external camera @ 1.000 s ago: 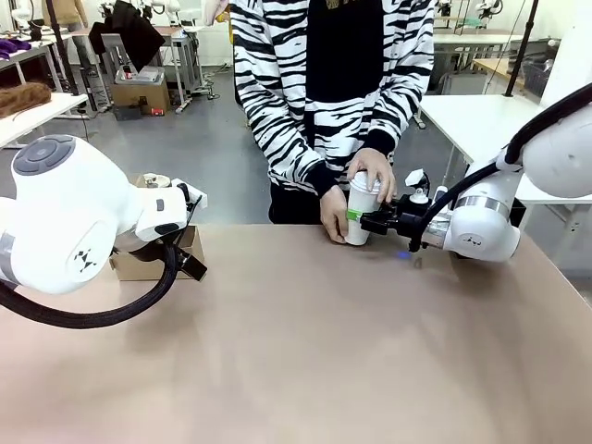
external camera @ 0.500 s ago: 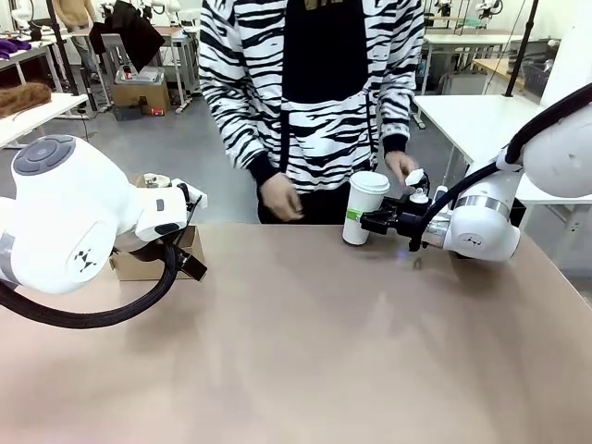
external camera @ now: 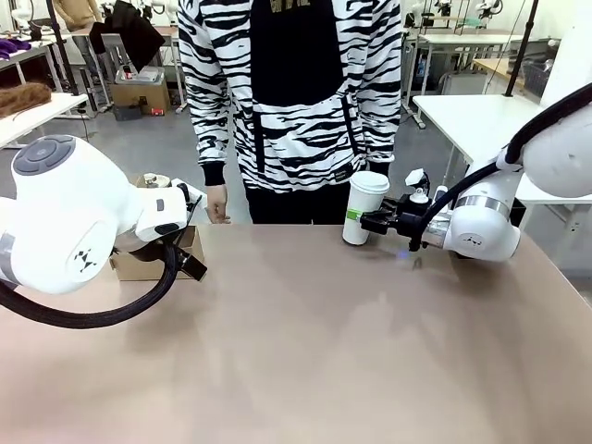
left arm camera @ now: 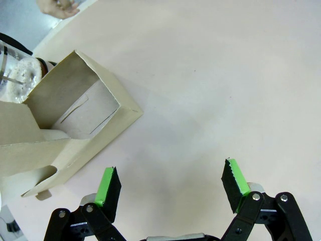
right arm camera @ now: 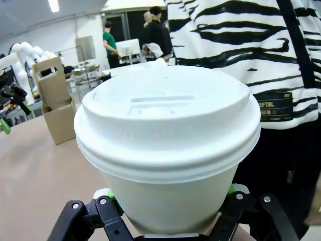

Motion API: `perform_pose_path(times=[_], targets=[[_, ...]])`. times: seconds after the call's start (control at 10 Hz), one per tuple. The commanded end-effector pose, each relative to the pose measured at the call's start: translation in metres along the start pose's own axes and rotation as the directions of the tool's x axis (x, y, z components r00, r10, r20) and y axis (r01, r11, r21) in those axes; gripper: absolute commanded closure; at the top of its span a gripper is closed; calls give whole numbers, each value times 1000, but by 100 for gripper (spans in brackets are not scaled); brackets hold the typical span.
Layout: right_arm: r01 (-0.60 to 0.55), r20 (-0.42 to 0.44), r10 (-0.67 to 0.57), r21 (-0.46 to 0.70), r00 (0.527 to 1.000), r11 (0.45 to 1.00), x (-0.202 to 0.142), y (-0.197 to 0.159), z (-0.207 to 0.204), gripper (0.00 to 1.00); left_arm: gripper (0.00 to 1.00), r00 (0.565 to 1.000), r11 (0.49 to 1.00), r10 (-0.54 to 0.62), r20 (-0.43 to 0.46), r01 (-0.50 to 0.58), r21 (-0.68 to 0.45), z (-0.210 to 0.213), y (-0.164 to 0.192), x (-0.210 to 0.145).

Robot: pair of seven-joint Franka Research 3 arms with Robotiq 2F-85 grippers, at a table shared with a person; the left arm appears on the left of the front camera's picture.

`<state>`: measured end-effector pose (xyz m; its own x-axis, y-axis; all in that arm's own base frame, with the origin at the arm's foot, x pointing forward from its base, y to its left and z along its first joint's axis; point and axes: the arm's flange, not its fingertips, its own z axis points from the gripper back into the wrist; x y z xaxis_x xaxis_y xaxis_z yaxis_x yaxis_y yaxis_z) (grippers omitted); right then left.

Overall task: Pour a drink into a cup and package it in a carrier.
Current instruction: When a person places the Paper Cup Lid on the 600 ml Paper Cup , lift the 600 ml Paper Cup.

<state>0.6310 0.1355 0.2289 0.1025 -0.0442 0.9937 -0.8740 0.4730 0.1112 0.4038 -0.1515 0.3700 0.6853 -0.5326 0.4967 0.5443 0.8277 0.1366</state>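
A white paper cup [external camera: 363, 208] with a white lid stands at the table's far edge, and my right gripper [external camera: 372, 222] is shut on its lower body. Close up in the right wrist view, the lidded cup [right arm camera: 168, 140] rises between the green pads. The brown cardboard carrier [external camera: 148, 264] sits at the far left, partly hidden by my left arm. My left gripper [left arm camera: 170, 186] hangs open over bare table beside the carrier [left arm camera: 65, 130], holding nothing. A clear glass vessel [left arm camera: 15, 75] shows past the carrier; its contents look foamy and the dark drink is hard to make out.
A person in a striped top stands at the far side, one hand [external camera: 217, 203] hanging near the table edge by the carrier. Bare tabletop [external camera: 305, 342] stretches between the two arms.
The person has let go of the cup, drawn both hands away and shifted to the left. The cup stays held by my right gripper. Neither arm has moved.
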Motion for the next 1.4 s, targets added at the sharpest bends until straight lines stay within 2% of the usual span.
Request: perform_pose_path(times=[0.0,0.6,1.0,1.2,1.3], targets=[[7,7,-7,-2,1000,1000,5,0,-1,19,0,1000,1000,0,2,0,-2,1,0,0],[0,0,0,0,1000,1000,0,0,0,19,0,1000,1000,0,2,0,-2,1,0,0],[-74,-69,75,16,995,997,107,39,39,19,0,1000,1000,0,2,0,-2,1,0,0],[-105,-78,108,35,991,994,174,78,66,19,0,1000,1000,0,2,0,-2,1,0,0],[-78,-80,81,39,994,996,203,100,82,19,0,1000,1000,0,2,0,-2,1,0,0]])
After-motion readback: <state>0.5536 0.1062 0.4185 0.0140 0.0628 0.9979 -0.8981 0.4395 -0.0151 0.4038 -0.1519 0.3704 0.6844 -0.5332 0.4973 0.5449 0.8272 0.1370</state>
